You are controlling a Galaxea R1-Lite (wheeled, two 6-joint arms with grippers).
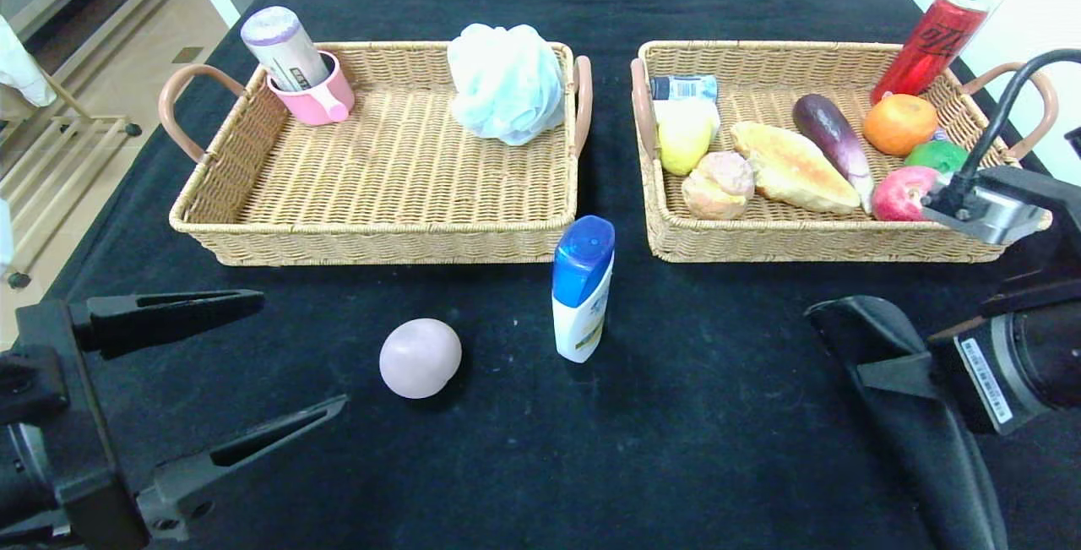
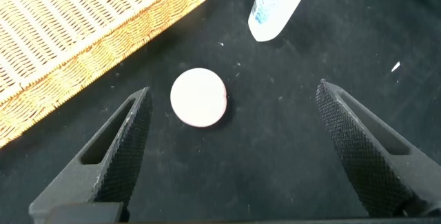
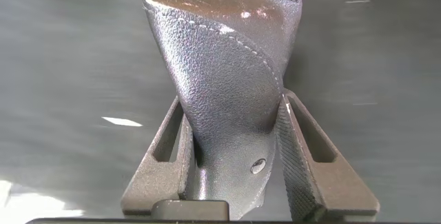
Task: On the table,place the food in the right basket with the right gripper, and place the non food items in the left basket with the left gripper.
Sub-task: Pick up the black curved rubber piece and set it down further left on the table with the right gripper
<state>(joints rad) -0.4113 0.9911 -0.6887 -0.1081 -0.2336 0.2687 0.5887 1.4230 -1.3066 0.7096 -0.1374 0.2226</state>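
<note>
Nearest, the left claw [image 1: 279, 364] stands wide over the black desk [image 1: 676, 449], lined up on the pale pink ball [image 1: 420, 357], likely its next non-food pick. The right claw [image 3: 234, 148] is clamped on a dark leather pouch [image 1: 912, 389], a non-food item. Beyond stand the shampoo bottle [image 1: 583, 288], then the left basket [image 1: 380, 229] and the food-filled right basket [image 1: 811, 237].

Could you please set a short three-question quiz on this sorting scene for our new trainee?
1. True or false: the left gripper is open, near the pale ball.
2. What does the right gripper hold? A) shampoo bottle B) dark leather case C) apple
3. Which basket holds the pink mug?

Key: 1 true; 2 B, the dark leather case; 3 the left basket.
</note>
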